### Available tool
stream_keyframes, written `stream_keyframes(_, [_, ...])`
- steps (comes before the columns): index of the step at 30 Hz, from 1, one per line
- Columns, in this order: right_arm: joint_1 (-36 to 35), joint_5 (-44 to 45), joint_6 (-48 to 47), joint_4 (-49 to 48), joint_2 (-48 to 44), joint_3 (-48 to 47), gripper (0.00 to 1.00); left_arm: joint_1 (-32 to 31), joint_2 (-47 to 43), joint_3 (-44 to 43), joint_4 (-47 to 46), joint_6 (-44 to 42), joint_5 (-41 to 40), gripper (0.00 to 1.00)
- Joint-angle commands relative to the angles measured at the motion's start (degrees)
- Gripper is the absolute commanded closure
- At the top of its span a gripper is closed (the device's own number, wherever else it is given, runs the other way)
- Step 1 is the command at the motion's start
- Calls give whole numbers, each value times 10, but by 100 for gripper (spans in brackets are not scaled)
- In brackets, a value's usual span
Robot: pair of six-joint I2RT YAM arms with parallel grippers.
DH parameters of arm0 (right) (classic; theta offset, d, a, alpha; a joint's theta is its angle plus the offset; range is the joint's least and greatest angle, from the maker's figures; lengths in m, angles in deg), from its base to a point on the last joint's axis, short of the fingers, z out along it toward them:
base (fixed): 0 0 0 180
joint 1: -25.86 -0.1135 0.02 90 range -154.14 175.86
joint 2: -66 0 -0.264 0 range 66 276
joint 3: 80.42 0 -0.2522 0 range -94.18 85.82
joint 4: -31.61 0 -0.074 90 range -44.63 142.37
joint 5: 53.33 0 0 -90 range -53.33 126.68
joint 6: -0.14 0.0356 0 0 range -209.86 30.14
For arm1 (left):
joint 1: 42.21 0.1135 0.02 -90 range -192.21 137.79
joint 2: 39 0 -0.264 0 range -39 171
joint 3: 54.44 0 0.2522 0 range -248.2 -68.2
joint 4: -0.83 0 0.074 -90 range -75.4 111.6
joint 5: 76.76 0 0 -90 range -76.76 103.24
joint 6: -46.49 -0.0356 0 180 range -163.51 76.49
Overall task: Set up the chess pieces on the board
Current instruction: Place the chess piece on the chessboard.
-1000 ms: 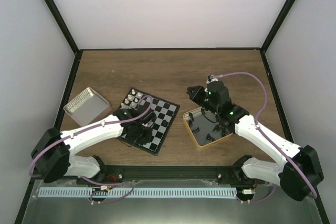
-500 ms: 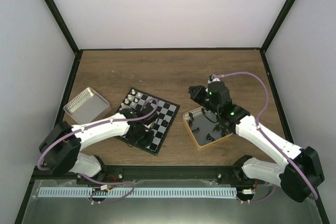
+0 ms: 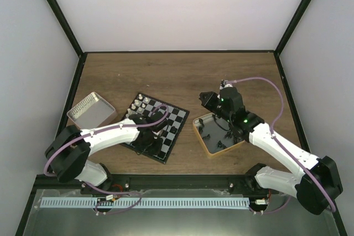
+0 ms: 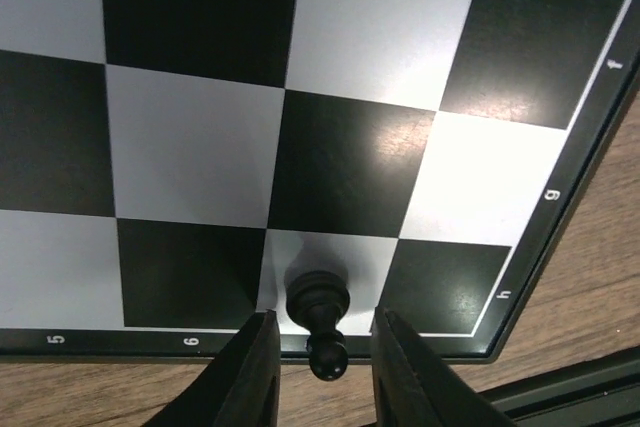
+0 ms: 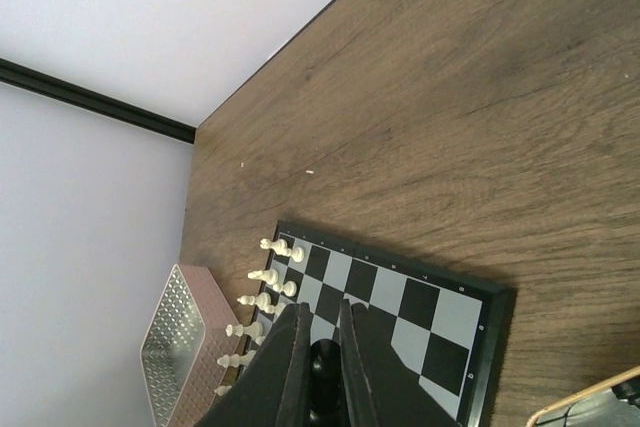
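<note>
Top external, gold-rimmed tin point(image 3: 197, 132) holding black chess pieces point(image 3: 211, 133).

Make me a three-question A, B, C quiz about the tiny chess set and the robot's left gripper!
1. Where do the small cream-white chess pieces stand? A on the checked board's side nearest the silver-and-pink tin; B in a cup; C on wood.
2. The tiny glossy pawn between the left gripper's fingers is: A white; B black; C red.
3. The left gripper is: A shut on it; B open; C holding a tin.
Answers: A, they line that edge; B, dark on a pale square; B, gaps show beside the pawn.
</note>
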Motion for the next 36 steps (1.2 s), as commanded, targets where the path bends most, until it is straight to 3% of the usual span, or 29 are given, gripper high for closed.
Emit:
stream_keyframes(1, [-4,9,-4,-2,-14,5,93,-1,-2,-10,-7,-5,7,69])
stream_keyframes(8, [-4,-24,-39,-19,-7,4,93,-1,-52,-32,-11,-1,-19,53])
stream_keyframes(12, [-4,-76,-157,-56,8,-3,92,0,-117,-40,-39,44,-113,51])
stream_keyframes(18, [-4,-163,-278,-119,23,-18,91,1,-240,0,-165,75,-198,49])
stream_keyframes(24, [-13,-261,-239,-232,52,-11,91,1,-329,52,-349,65,-190,46])
stream_keyframes(29, [-68,-222,-303,-253,79,-20,91,2,-389,63,-394,71,-308,45])
stream_keyframes(33, [-96,-208,-397,-242,97,-25,91,2,-431,47,-426,22,-365,44])
stream_keyframes(36, [-124,-172,-406,-227,111,-25,91,2,-445,28,-443,-15,-389,44])
